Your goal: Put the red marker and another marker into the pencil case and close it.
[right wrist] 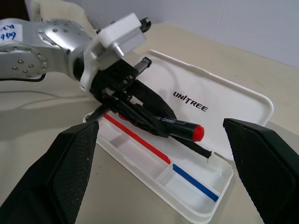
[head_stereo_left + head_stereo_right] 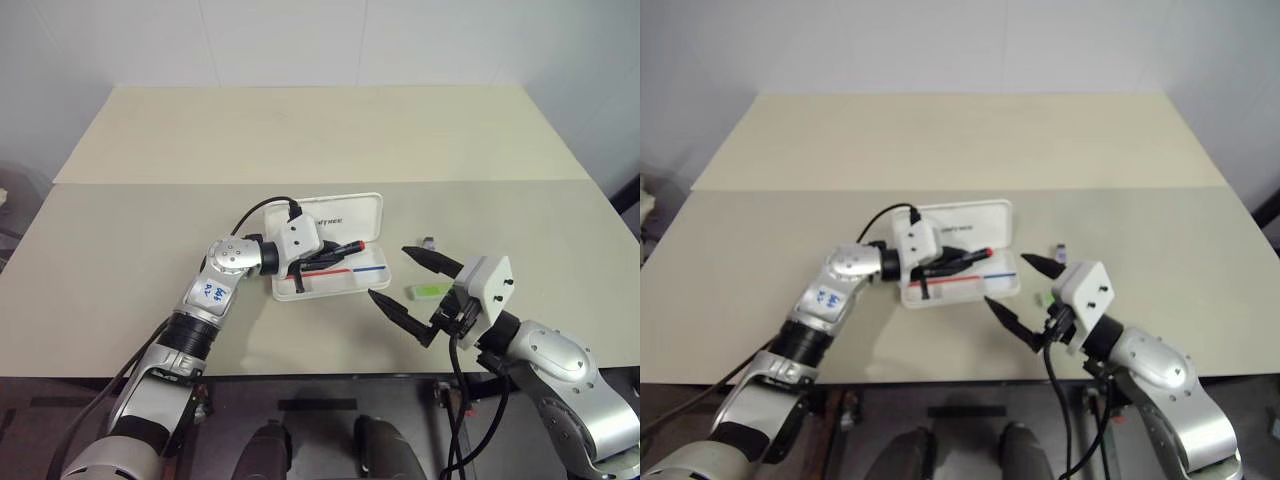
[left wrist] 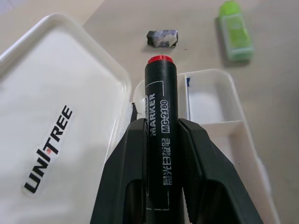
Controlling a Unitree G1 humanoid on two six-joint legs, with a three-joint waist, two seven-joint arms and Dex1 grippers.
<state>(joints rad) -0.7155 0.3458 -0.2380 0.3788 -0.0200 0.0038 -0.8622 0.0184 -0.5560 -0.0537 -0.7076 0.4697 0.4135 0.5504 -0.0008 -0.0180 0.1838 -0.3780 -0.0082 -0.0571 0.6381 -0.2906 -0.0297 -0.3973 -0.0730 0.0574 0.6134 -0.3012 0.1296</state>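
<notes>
The white pencil case point(image 2: 352, 212) lies open at the table's middle, its lid with "UNITREE" lettering flat behind the tray point(image 1: 219, 184). My left gripper point(image 2: 328, 257) is shut on the red marker point(image 3: 159, 116), a black barrel with a red end, and holds it low over the tray, pointing right. The lime-green marker point(image 2: 432, 290) lies on the table just right of the case. My right gripper point(image 2: 390, 272) hovers open near the case's right end, close to the green marker, with nothing between its fingers point(image 1: 60, 163).
A thin red-and-blue strip runs along the tray's inner divider. A small dark grey block point(image 2: 429, 241) sits on the table right of the lid. A seam point(image 2: 150, 183) crosses the tabletop behind the case.
</notes>
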